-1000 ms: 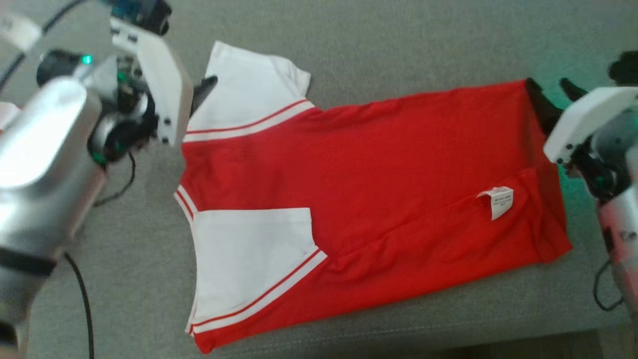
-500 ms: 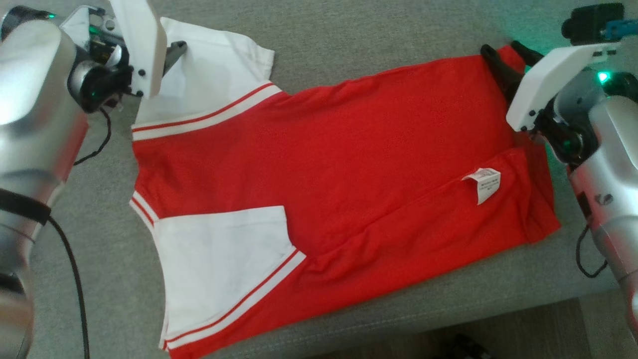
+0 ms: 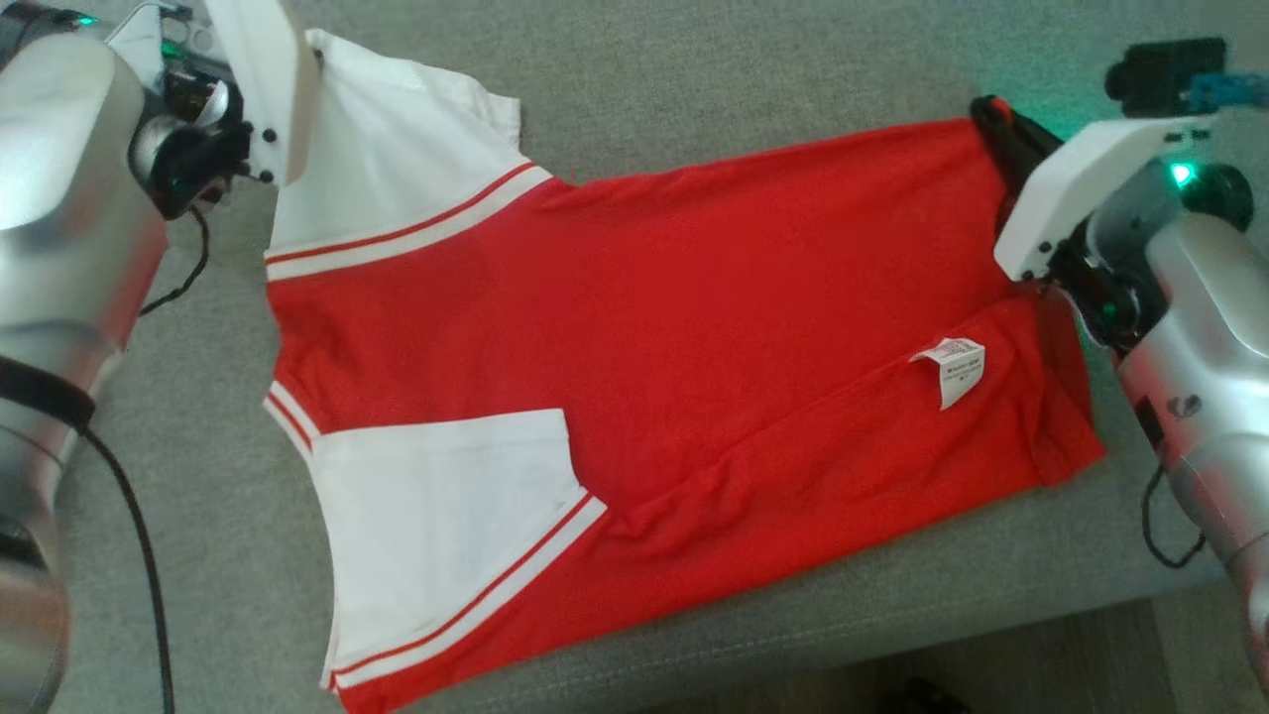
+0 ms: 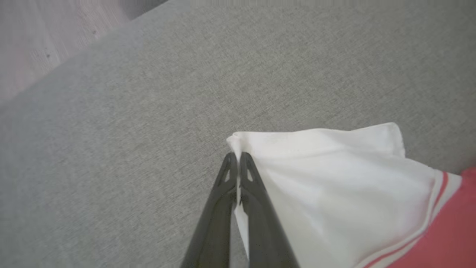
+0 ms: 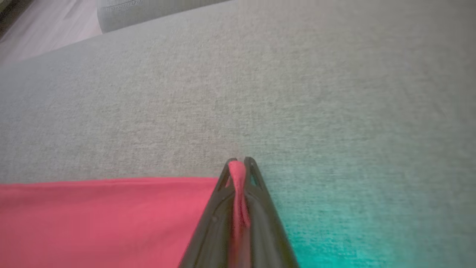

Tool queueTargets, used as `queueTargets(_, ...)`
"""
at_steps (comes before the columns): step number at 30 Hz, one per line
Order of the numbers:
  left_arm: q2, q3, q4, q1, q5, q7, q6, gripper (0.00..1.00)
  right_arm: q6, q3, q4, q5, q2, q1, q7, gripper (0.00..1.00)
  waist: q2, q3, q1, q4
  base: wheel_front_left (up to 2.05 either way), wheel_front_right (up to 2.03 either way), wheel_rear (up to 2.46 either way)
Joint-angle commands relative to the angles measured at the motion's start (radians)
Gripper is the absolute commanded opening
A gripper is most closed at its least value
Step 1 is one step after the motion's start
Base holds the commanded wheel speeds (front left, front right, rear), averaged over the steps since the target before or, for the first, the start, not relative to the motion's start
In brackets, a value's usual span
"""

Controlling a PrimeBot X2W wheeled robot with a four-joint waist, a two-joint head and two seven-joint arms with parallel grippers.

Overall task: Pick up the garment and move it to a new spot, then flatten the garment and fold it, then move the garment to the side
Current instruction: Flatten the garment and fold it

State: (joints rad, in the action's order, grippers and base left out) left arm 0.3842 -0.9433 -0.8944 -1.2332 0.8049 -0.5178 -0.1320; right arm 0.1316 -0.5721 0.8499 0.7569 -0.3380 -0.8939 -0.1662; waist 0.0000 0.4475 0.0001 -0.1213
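Garment: soft red-and-white jersey shirt, flat on grey fabric cushion.
My left gripper: clamps white sleeve corner.
My right gripper: pinches red hem corner.
Handling: light, limp; take corners.

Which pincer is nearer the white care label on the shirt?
Right. The right pincer grips the red hem corner just beyond the care label; the left pincer pinches the white sleeve at the opposite end of the shirt.
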Motion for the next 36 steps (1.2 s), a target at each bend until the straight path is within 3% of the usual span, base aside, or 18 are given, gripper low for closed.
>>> queueTargets(1,0.04,0.027,0.007,-0.068,-0.004,0.021,0.002,0.0,-0.001,0.002,0.003,-0.006,-0.013,0.007,0.032,0.0,0.0,-0.014,-0.0001,0.006,0.0,0.0,0.0)
queueTargets(11,0.034,-0.022,0.011,-0.038,0.053,0.073,0.001,0.0,-0.001,-0.023,0.076,-0.013,0.007,-0.002,0.161,0.0,0.0,-0.09,-0.0001,0.034,0.0,0.0,0.0)
queueTargets(19,0.086,-0.089,0.142,0.033,0.152,0.041,0.001,0.0,-0.001,-0.059,0.053,0.031,-0.024,0.064,0.192,0.0,0.0,-0.175,-0.0001,0.057,0.0,0.0,0.0)
queueTargets(32,0.3,-0.192,0.467,0.132,0.348,-0.119,0.001,0.0,-0.001,-0.147,0.042,0.095,-0.104,0.175,0.17,0.0,0.0,-0.283,-0.0001,0.093,0.0,0.0,0.0)
queueTargets(36,0.36,-0.218,0.573,0.165,0.42,-0.229,0.001,0.0,-0.001,-0.176,0.057,0.11,-0.115,0.185,0.164,0.0,0.0,-0.305,-0.0001,0.101,0.0,0.0,0.0)
